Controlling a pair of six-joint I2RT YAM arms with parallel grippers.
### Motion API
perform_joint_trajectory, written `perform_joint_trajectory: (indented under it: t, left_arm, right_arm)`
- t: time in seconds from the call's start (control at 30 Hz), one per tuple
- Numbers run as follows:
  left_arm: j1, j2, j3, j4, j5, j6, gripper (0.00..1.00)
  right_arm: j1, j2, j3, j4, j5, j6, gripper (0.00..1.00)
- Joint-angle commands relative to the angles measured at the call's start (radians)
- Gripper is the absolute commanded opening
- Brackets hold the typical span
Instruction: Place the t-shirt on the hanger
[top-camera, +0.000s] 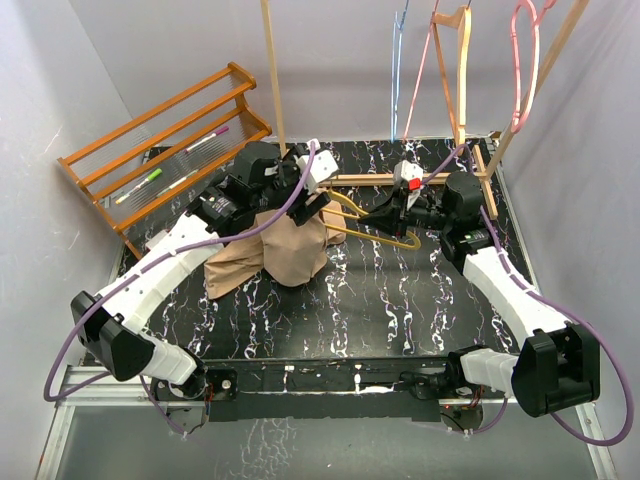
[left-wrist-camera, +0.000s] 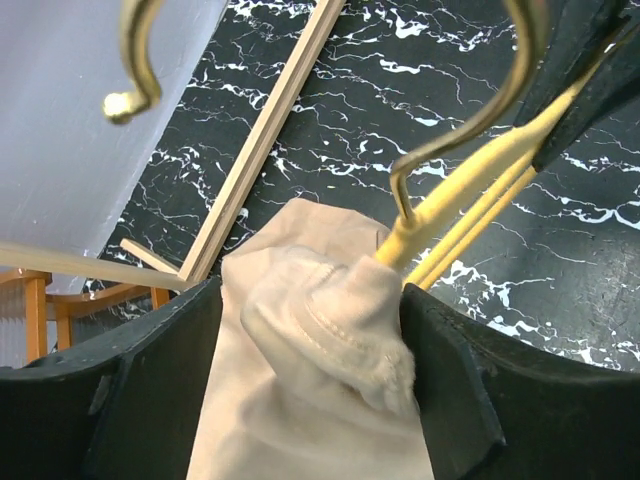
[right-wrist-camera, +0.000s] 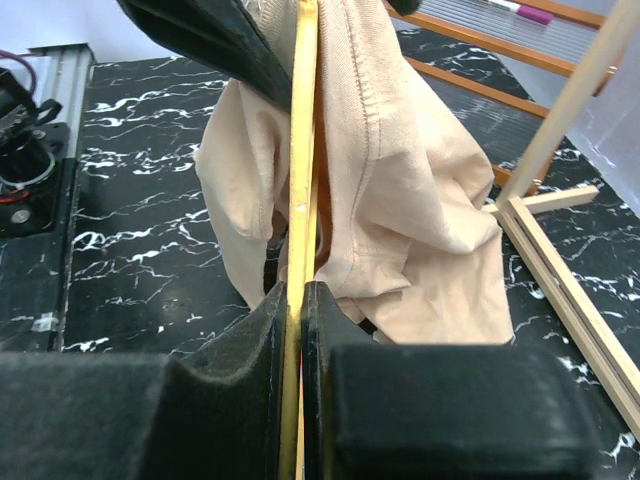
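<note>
Tan t-shirt is bunched in the jaws of the left gripper, while jaws of the right gripper squeeze the hanger.

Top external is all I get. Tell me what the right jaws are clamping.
Observer: The right wrist view shows the right gripper shut on the hanger, its jaws pinching the thin yellow bar.
Operator: Now report the left.
Observer: The left wrist view shows the left gripper open around a bunched, seamed fold of the t-shirt.
Operator: Say where the fabric sits.
Observer: From the right wrist, fabric hangs on both sides of the bar; threaded or not, I cannot tell.
</note>
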Motion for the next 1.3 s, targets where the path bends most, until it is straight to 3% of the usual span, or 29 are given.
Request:
perform_joint_trajectory:
  t: [0.0, 0.2, 0.47, 0.6, 0.97, 1.13, 1.27]
  left_arm:
    - [0.002, -0.056, -0.042, 0.079, 0.046, 0.017, 0.72]
    - [0.037, -0.101, -0.038, 0.037, 0.208, 0.026, 0.76]
    - [0.162, -0.129, -0.008, -0.053, 0.619, -0.016, 0.75]
    - [0.169, -0.125, -0.012, -0.108, 0.652, 0.032, 0.76]
    - [0.173, -0.065, -0.035, -0.069, 0.617, 0.070, 0.74]
    - [0.179, -0.029, -0.048, -0.025, 0.597, 0.058, 0.59]
    - [0.179, -0.024, -0.053, -0.004, 0.600, 0.035, 0.30]
  right_arm:
    - [0.008, -0.015, 0.076, 0.083, -0.103, 0.005, 0.08]
    - [0.007, -0.015, 0.095, 0.024, -0.125, -0.024, 0.08]
    - [0.008, 0.000, 0.111, 0.004, -0.150, -0.031, 0.08]
    - [0.008, 0.008, 0.111, 0.004, -0.161, -0.031, 0.08]
    - [0.007, -0.001, 0.108, -0.008, -0.154, -0.034, 0.08]
    - [0.008, -0.009, 0.108, -0.018, -0.151, -0.040, 0.08]
    - [0.008, -0.017, 0.105, -0.021, -0.148, -0.041, 0.08]
